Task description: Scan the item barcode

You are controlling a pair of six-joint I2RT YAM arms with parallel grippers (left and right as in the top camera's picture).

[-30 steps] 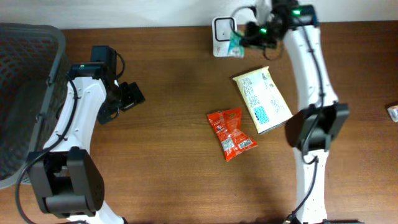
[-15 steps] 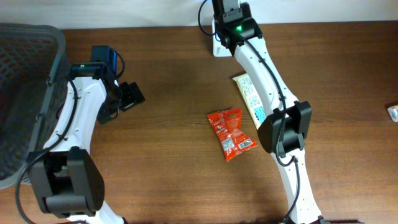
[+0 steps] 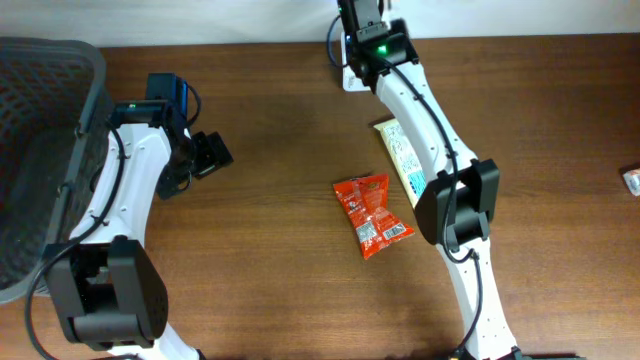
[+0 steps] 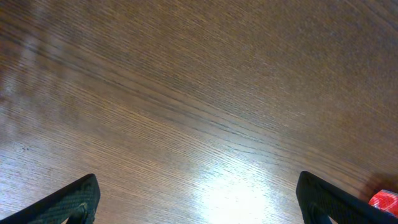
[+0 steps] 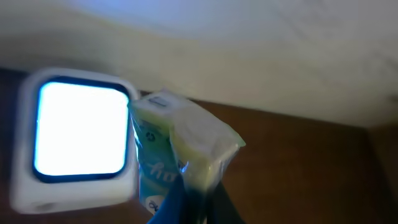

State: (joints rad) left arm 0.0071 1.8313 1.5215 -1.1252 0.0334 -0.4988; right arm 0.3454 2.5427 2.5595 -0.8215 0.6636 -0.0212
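Observation:
The item, a small green and pale yellow packet (image 5: 180, 140), is pinched by its lower end in my right gripper (image 5: 194, 200), which is shut on it. The packet stands just right of the white barcode scanner (image 5: 78, 140), whose screen glows bright, and overlaps its right edge. From overhead, my right gripper (image 3: 356, 22) reaches over the scanner (image 3: 349, 78) at the table's back edge; the arm hides the packet there. Far to the left, my left gripper (image 3: 212, 152) hangs open over bare wood (image 4: 199, 208) with nothing between its fingers.
A red snack packet (image 3: 372, 215) lies mid-table, its corner showing at the left wrist view's right edge (image 4: 384, 200). A yellow-white packet (image 3: 400, 150) lies partly under my right arm. A dark mesh basket (image 3: 40, 150) stands at the left. A small object (image 3: 632, 180) sits at the right edge.
My right gripper has turned and moved toward the back edge, keeping the packet by the scanner's right side. The left arm has not moved.

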